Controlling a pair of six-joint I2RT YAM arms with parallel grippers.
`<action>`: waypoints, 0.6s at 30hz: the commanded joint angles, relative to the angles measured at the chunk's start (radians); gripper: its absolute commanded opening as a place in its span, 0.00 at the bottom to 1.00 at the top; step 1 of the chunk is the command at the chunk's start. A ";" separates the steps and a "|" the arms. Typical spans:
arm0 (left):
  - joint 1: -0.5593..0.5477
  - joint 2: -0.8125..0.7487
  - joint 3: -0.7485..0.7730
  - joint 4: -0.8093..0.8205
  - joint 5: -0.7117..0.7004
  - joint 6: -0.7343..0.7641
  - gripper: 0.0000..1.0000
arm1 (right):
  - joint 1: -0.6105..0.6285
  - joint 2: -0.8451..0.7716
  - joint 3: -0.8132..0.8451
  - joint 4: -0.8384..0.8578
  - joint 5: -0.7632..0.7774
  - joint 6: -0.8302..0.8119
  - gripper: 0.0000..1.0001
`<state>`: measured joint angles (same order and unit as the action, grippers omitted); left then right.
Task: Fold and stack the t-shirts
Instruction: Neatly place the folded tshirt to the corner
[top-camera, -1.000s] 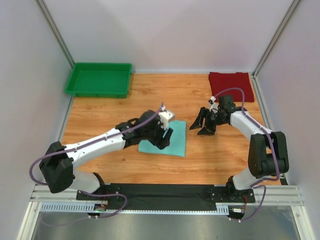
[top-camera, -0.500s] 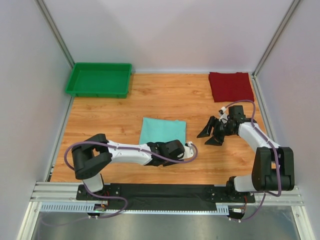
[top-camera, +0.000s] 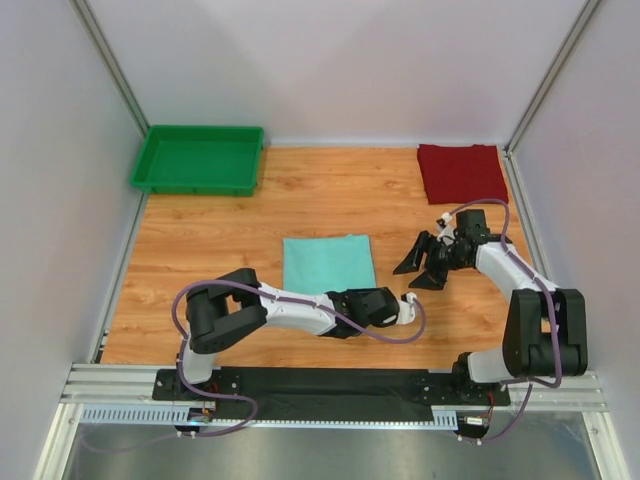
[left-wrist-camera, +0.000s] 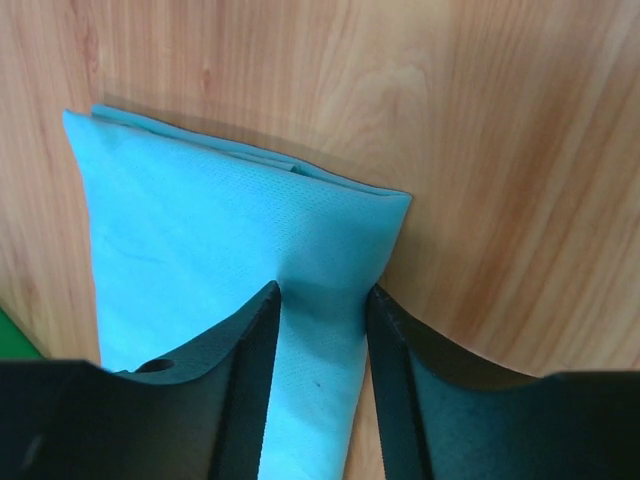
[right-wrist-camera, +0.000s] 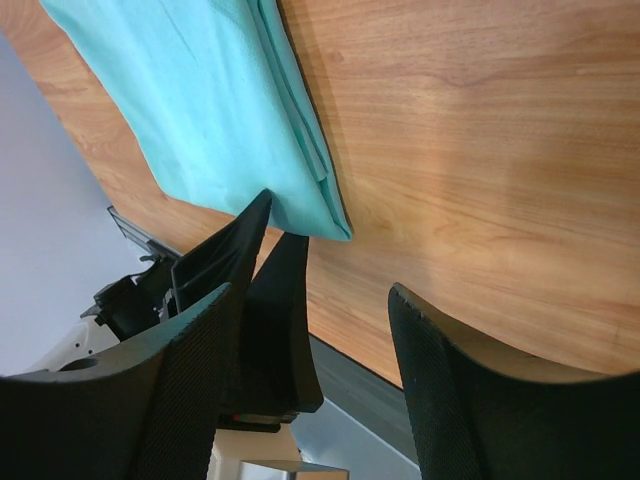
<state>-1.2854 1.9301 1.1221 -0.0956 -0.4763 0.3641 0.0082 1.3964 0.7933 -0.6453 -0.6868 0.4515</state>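
Wooden table (top-camera: 250, 220) carries the folded mint t-shirt (top-camera: 326, 262) at centre and the dark red t-shirt (top-camera: 460, 172) at 1 o'clock. Left jaws, parted and empty, face the mint one's 5 o'clock corner; right jaws stand open at its 3 o'clock. Pinching only the top layer could unfold it. Its long axis runs 9 to 3 o'clock; neck side unclear.

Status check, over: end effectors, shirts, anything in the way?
Left end effector open, at mint shirt's near edge. Right end effector open, empty, beside it. Red shirt folded far right, not stacked. Nothing between them.
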 joint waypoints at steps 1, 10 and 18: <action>0.001 0.070 0.007 -0.035 0.024 0.027 0.45 | 0.001 0.032 0.043 0.035 -0.016 -0.002 0.65; 0.012 -0.011 0.010 -0.059 0.031 -0.010 0.00 | 0.003 0.183 0.113 0.084 -0.130 -0.010 0.79; 0.058 -0.228 -0.039 -0.101 0.083 -0.082 0.00 | 0.038 0.341 0.233 0.133 -0.246 0.044 0.89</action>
<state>-1.2480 1.8168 1.0840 -0.1783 -0.4274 0.3378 0.0204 1.7073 0.9661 -0.5632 -0.8528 0.4679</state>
